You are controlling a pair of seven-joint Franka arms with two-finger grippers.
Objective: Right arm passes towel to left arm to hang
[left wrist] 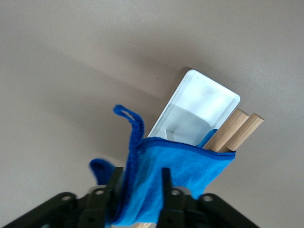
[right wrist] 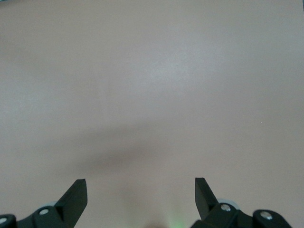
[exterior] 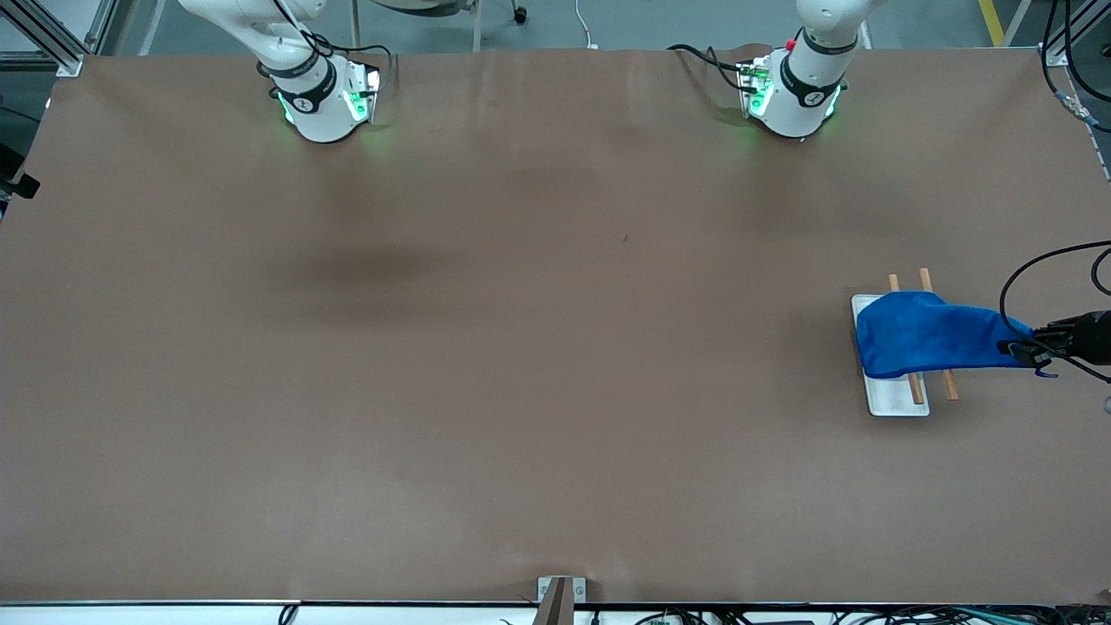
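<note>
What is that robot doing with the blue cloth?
The left gripper is at the edge of the blue towel, which is draped over two wooden rods on a white stand toward the left arm's end of the table. Its fingers sit on either side of the hem with a gap showing. The right gripper is open over bare table, waiting and holding nothing.

Blue towel (exterior: 924, 334) draped over wooden rods (exterior: 920, 282), left-arm end.
</note>
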